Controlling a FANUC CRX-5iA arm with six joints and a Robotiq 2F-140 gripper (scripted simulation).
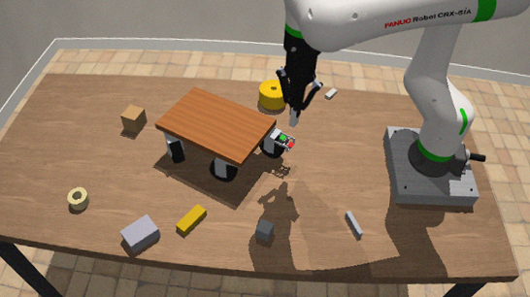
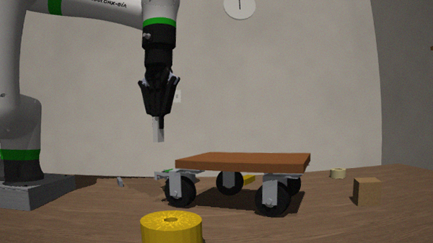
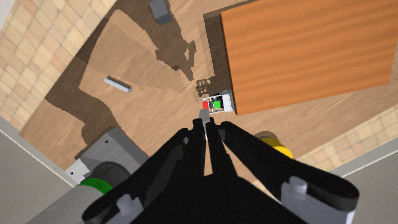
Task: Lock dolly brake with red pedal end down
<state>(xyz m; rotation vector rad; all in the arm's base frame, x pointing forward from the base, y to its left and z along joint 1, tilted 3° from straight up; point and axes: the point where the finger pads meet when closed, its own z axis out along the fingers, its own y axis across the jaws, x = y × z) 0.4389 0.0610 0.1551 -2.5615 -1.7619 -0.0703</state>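
The dolly (image 1: 215, 123) has a brown wooden deck and stands on its black casters on the table; it also shows in the exterior view (image 2: 243, 161) and the wrist view (image 3: 305, 50). The brake pedal (image 1: 286, 141) sticks out from the caster at the right corner, green end inward and red end outward, and shows in the wrist view (image 3: 212, 104). In the exterior view only the green end and the grey plate (image 2: 164, 171) show. My gripper (image 1: 293, 119) (image 2: 158, 134) is shut and empty. It hangs well above the pedal, with the fingertips pointing down just beside it in the wrist view (image 3: 204, 116).
A yellow cylinder (image 1: 271, 95) stands behind the gripper. A tan cube (image 1: 132, 117) is left of the dolly. A cream ring (image 1: 78, 196), a lavender block (image 1: 140, 233), a yellow block (image 1: 191, 218), a grey cube (image 1: 264, 229) and a grey bar (image 1: 353, 224) lie near the front. The robot base (image 1: 429, 169) is at the right.
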